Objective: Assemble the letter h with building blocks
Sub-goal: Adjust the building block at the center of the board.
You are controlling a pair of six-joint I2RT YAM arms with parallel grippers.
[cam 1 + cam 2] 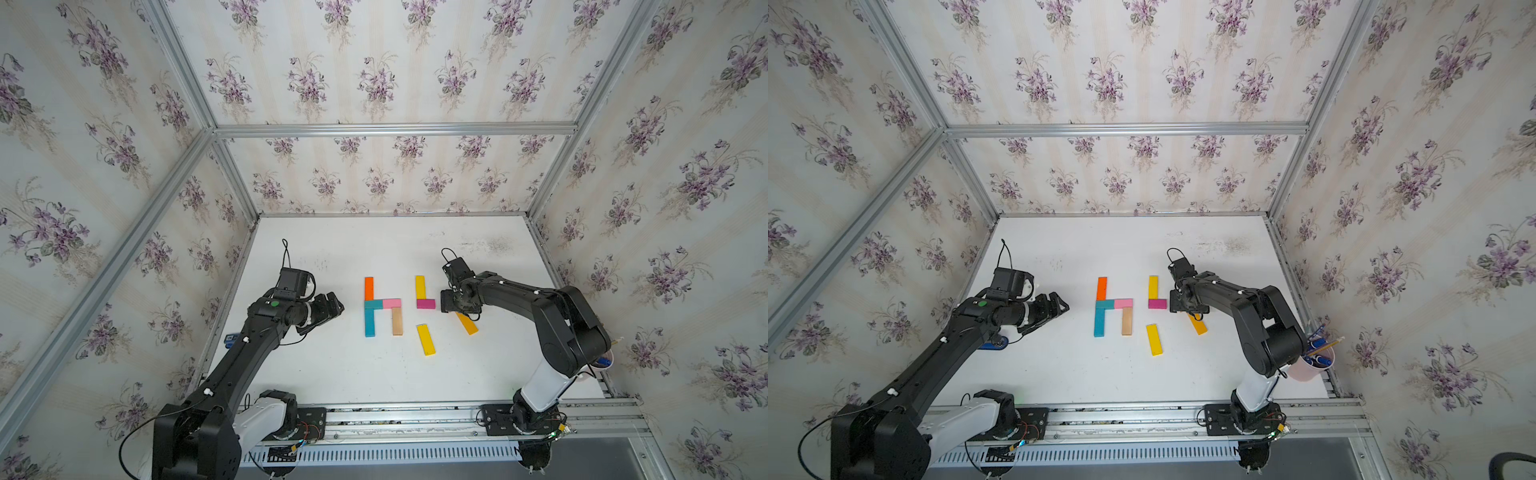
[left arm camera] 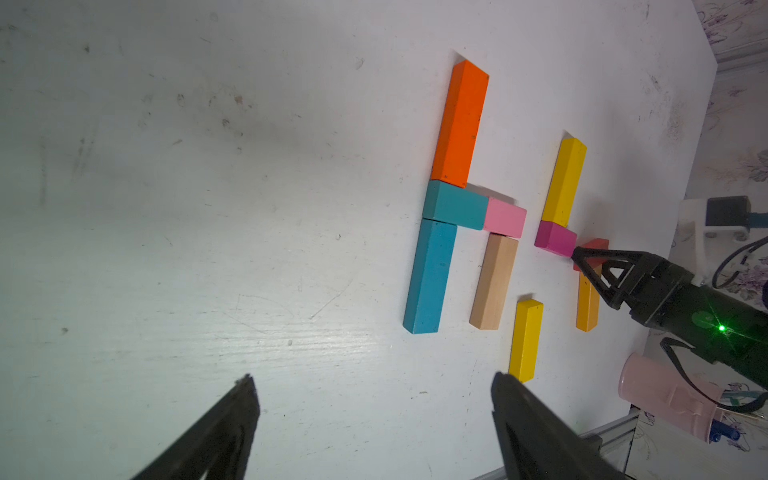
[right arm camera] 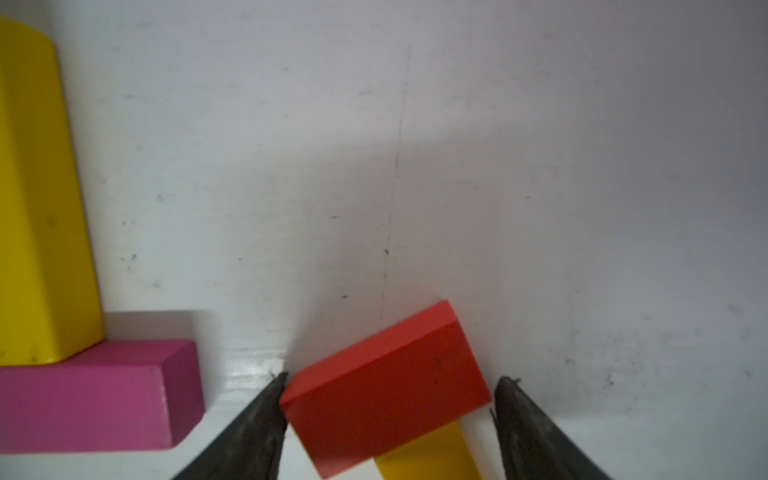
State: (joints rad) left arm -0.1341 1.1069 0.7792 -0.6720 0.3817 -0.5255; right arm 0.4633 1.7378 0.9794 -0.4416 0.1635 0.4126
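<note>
**Both top views.** White table point(image 1: 332, 374). One h reads as done to us, left of centre:
- Stem: orange bar point(image 1: 368, 288) in line w/ long teal bar point(image 1: 369, 324), short teal bar's end between them.
- Bridge: short teal bar point(image 1: 373, 304) + pink bar point(image 1: 392, 303).
- Leg: plain wood bar point(image 1: 397, 321).

All five touch. Just beside it a 2nd h looks begun: yellow bar point(image 1: 1153, 286) butted onto magenta bar point(image 1: 1157, 304). Loose & askew are the 2nd yellow bar point(image 1: 1154, 339) and amber bar point(image 1: 1198, 325). Left jaws sit well apart from all blocks. Right jaws are just beside the magenta bar.

**Left wrist view.** Left jaws spread wide, nothing between them, blocks ahead. Red bar point(image 2: 598, 246) shows past the magenta bar, behind a right-jaw tip.

**Right wrist view.** Right jaws parted, straddling the red bar. One tip touches its corner; there's a slim gap at the other. We judge it not clamped. Red bar is skewed over the amber bar's end; resting or lifted, we can't tell.

**Left to do (est.).** Square the red bar to the magenta bar, then set the 2nd yellow bar as lower stem and the amber bar as leg.
</note>
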